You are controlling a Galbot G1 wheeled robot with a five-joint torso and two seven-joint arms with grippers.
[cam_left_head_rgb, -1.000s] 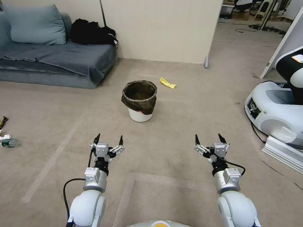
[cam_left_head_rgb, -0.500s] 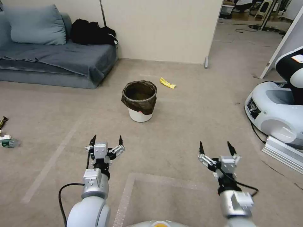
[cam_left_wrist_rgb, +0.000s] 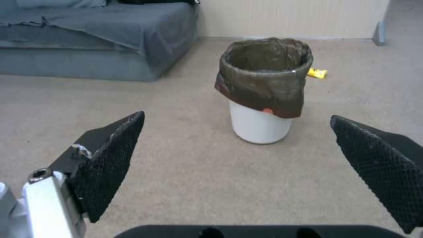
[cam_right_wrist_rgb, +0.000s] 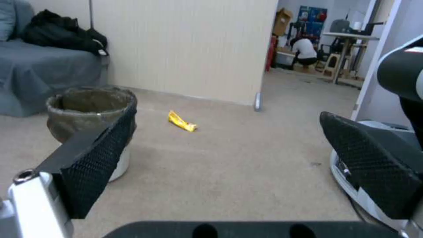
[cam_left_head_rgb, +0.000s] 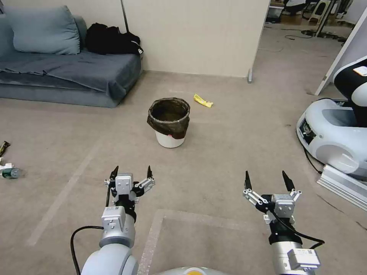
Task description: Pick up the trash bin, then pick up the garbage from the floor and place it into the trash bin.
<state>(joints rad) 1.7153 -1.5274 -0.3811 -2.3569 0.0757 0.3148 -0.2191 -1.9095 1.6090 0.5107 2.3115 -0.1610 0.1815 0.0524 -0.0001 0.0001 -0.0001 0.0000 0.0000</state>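
**Bin ahead, both grippers spread and empty**

Trash bin (cam_left_head_rgb: 169, 122) upright on the carpet, ahead of and between the two arms, well apart from both; dark crinkled bag folded over the rim, white wall showing below. Left gripper (cam_left_head_rgb: 131, 172) well above the floor, fingers spread wide, holding nothing, pointed toward the bin, which sits ahead and slightly to its right. In the left wrist view, bin (cam_left_wrist_rgb: 263, 89) framed between the two black fingertips (cam_left_wrist_rgb: 112, 155). Right gripper (cam_left_head_rgb: 267, 180) likewise splayed and empty, bin ahead and off to its left. Yellow wrapper (cam_left_head_rgb: 202, 101) flat on the carpet just beyond the bin, to its right, not touching it. More litter, a clear bottle (cam_left_head_rgb: 9, 172) among it, far off at the left edge. Grey sofa (cam_left_head_rgb: 69, 72) behind, black clothes (cam_left_head_rgb: 111, 39) on it.
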